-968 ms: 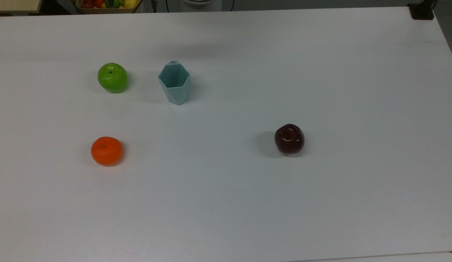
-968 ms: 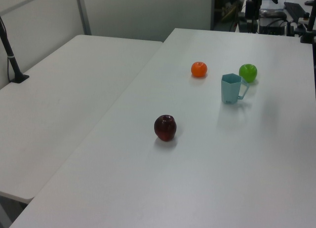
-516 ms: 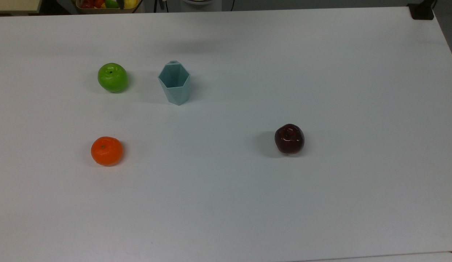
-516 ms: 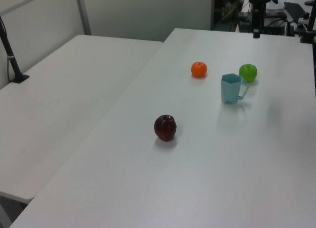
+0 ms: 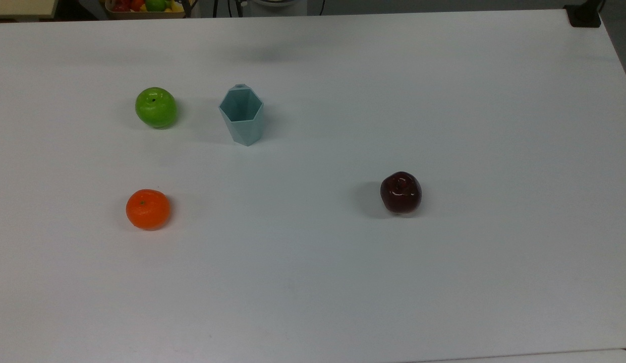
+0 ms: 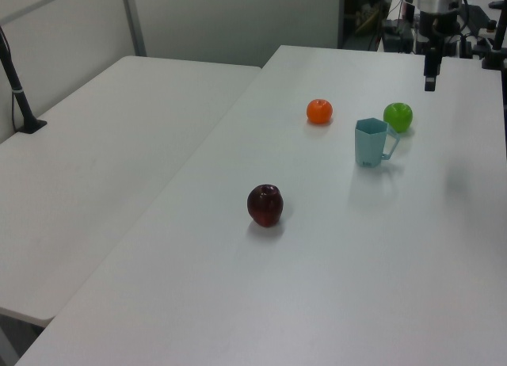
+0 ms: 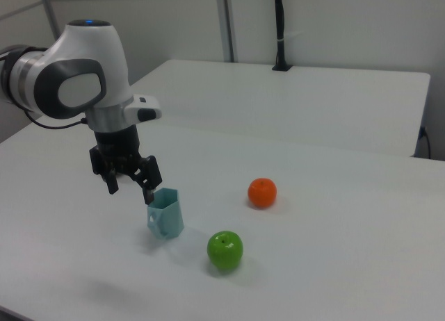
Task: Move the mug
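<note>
Mug (image 5: 241,115) stands upright beside green apple (image 5: 156,107), fingers (image 7: 148,194) spread.

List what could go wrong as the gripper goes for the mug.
1. The mug is narrow at its base and stands upright; an off-centre touch from the open gripper, now above the table, might tip it.
2. The green apple sits close by on the top view's left; a sweep that way could set it rolling.
3. The small handle offers little to grip.

Fruit bin (image 5: 146,7) cut off by top view's upper edge.
</note>
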Tool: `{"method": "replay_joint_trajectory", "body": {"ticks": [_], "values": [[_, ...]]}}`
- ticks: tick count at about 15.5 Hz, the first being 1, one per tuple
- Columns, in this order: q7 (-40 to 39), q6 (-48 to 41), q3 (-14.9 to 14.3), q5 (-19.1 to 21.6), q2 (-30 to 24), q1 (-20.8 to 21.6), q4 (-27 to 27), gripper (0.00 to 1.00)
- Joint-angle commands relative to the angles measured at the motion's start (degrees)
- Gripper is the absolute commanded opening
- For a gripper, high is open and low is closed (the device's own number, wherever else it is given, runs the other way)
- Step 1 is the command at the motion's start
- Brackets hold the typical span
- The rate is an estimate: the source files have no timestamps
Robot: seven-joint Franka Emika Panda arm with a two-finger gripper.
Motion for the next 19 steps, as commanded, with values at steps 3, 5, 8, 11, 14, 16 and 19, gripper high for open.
{"method": "replay_joint_trajectory", "body": {"ticks": [3, 5, 8, 11, 14, 16, 19], "values": [[-0.42, 10.52, -0.27, 1.04, -1.0, 0.39, -5.95, 1.0], [-0.42, 14.83, -0.36, 1.04, 1.72, 0.3, -6.05, 1.0], [-1.3, 16.96, -0.45, 0.25, 4.01, 0.39, -6.05, 0.96], [-1.39, 16.96, -0.36, -0.02, 5.07, 0.48, -6.13, 0.86], [-2.18, 17.74, -0.36, -0.02, 6.65, 1.7, -6.4, 0.83], [-2.18, 20.46, -0.36, -0.02, 7.01, 2.5, -7.44, 0.83], [-2.18, 22.76, -0.36, -0.02, 8.67, 3.99, -8.15, 0.83]]}}
